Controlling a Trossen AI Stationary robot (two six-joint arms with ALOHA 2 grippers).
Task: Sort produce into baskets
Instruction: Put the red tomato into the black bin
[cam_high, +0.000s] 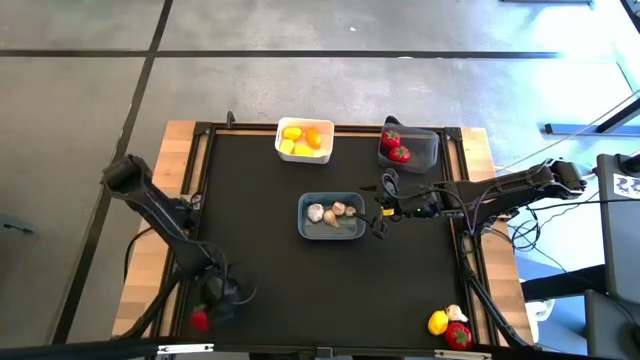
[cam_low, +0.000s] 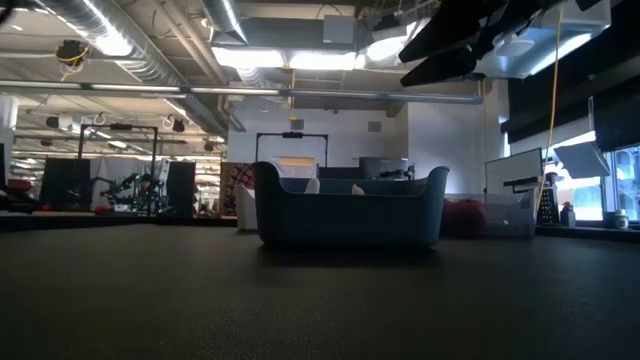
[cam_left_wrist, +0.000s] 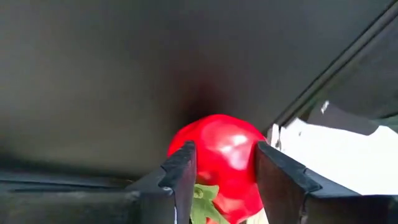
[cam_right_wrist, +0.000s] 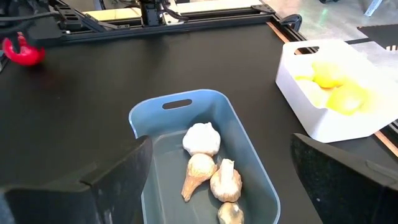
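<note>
My left gripper (cam_high: 205, 318) is near the table's near-left corner, shut on a red piece of produce (cam_left_wrist: 217, 158) with a green top (cam_left_wrist: 202, 202). My right gripper (cam_high: 384, 214) hangs open just right of the blue-grey basket (cam_high: 332, 232), which holds several garlic bulbs (cam_right_wrist: 202, 140). The white basket (cam_high: 304, 128) at the far side holds yellow and orange pieces. To its right, the dark grey basket (cam_high: 425, 150) holds red pieces (cam_high: 396, 146). A yellow piece (cam_high: 438, 322), a red piece (cam_high: 458, 335) and a garlic bulb (cam_high: 455, 312) lie together in the near-right corner. My left gripper pinches the red piece between its two fingers (cam_left_wrist: 180, 168), one on each rounded side (cam_left_wrist: 189, 149). The fingers slant down at it from above. The green top points back toward the wrist. I cannot tell whether the piece is clear of the mat.
The black mat (cam_high: 260, 250) lies bare between my left gripper and the blue-grey basket. A raised black frame (cam_high: 205, 170) and wooden edges border the table. In the low view the blue-grey basket (cam_low: 350, 212) stands in the middle, with my right arm (cam_low: 480, 35) above it.
</note>
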